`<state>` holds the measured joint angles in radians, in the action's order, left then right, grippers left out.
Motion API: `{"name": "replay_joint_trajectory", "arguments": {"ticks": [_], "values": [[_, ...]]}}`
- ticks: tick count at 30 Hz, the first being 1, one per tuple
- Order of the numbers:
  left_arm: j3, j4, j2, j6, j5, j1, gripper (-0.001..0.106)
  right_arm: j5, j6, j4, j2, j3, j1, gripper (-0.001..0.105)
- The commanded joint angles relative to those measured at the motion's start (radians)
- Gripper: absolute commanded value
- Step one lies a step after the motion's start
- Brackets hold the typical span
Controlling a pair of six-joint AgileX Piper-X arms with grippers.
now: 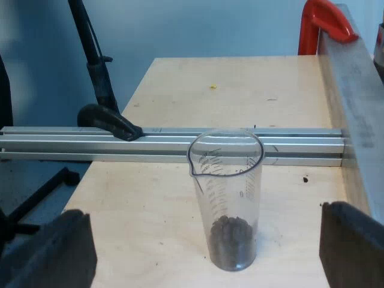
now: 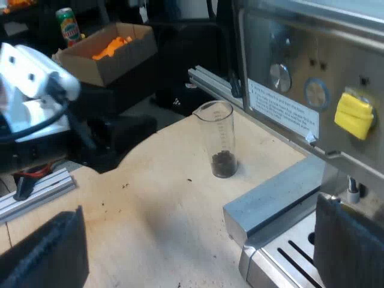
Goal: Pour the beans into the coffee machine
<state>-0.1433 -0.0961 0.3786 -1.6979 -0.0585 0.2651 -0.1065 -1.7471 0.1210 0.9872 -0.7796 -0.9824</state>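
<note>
A clear measuring glass [image 1: 227,198] stands upright on the wooden table, with a small heap of coffee beans [image 1: 231,235] at its bottom. My left gripper [image 1: 204,249] is open, its fingers [image 1: 54,252] wide apart on either side of the glass and short of touching it. In the right wrist view the same measuring glass [image 2: 221,141] stands in front of the espresso machine [image 2: 300,84]. My right gripper [image 2: 198,249] is open and holds nothing, hanging over the table a good way from the glass. My left arm [image 2: 36,102] shows to the left of the glass.
An aluminium rail [image 1: 180,147] crosses the table behind the glass, with a black clamp [image 1: 111,120] on it. A red clamp [image 1: 327,21] sits by the machine's metal side [image 1: 354,108]. The drip tray [image 2: 288,252] lies near my right gripper. A cardboard box [image 2: 108,54] stands off the table.
</note>
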Motion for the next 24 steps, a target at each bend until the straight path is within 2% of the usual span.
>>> {"name": "replay_joint_trajectory", "arguments": {"ticks": [1,6,9,11,13,17,24], "values": [[0.000,0.158,0.162,-0.003,-0.006,0.000,0.078,0.002,-0.002,-0.028,-0.005,-0.009,0.000,0.078],[0.000,0.278,0.332,-0.003,-0.011,0.000,0.078,0.015,-0.002,-0.035,-0.005,-0.009,0.000,0.078],[0.000,0.322,0.404,-0.003,-0.039,0.000,0.078,0.023,-0.002,-0.035,-0.005,-0.009,0.000,0.078],[0.000,0.401,0.480,0.002,-0.069,0.000,0.078,0.026,-0.002,-0.035,-0.005,-0.009,0.000,0.078],[0.000,0.426,0.504,0.006,-0.069,0.000,0.078,0.026,-0.002,-0.036,-0.005,-0.009,0.000,0.078],[0.000,0.592,0.612,0.005,-0.065,0.000,0.078,0.027,-0.002,-0.047,-0.005,-0.009,0.000,0.078],[0.000,0.708,0.765,0.005,-0.065,0.000,0.078,0.027,-0.002,-0.094,-0.005,-0.009,0.000,0.078]]}}
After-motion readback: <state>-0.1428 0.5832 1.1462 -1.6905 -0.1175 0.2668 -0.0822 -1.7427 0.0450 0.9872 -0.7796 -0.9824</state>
